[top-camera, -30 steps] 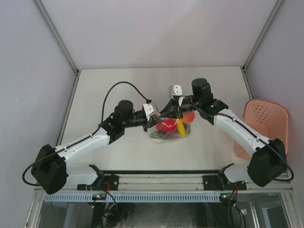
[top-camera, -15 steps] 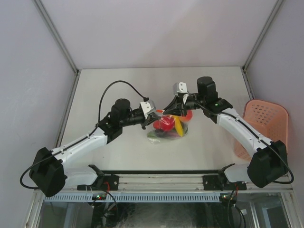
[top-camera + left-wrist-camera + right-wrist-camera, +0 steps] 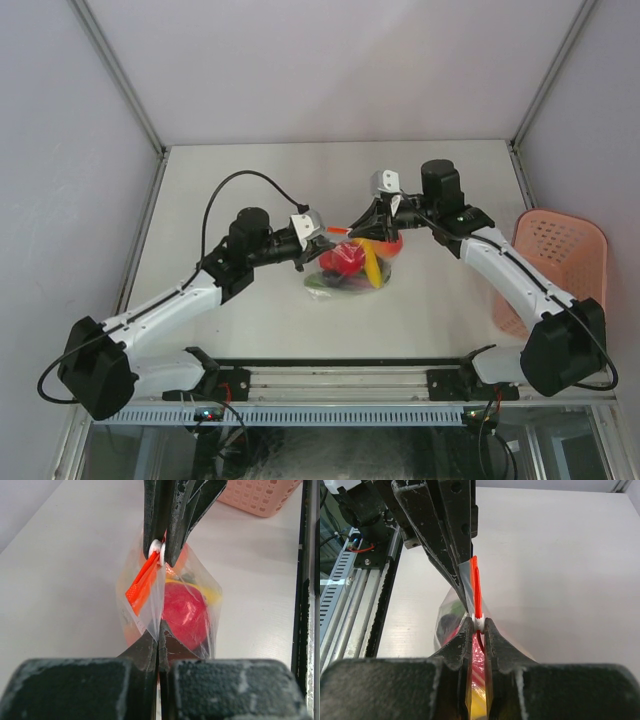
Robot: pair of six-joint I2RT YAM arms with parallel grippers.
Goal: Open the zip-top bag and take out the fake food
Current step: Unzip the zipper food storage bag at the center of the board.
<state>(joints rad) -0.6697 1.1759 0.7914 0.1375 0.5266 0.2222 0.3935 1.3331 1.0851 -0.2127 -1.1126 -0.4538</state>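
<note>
The clear zip-top bag [image 3: 352,277] hangs between my two grippers above the table, its red-orange zip strip [image 3: 142,583] on top. Inside it I see the fake food: a red round piece [image 3: 183,616], a yellow piece [image 3: 370,264], a dark purple one [image 3: 451,623] and something green. My left gripper [image 3: 159,632] is shut on the bag's top edge. My right gripper [image 3: 478,623] is shut on the white zip slider [image 3: 478,621], facing the left gripper a short way along the strip. In the top view the left gripper [image 3: 325,241] and right gripper [image 3: 356,229] meet over the bag.
A pink perforated basket [image 3: 562,262] stands at the table's right edge and shows at the top right of the left wrist view [image 3: 260,495]. The frame rail [image 3: 350,595] runs along the near edge.
Both wrists have drawn a little apart, the left toward the left and the right toward the right. The bag has shifted slightly left and hangs tauter between them.
</note>
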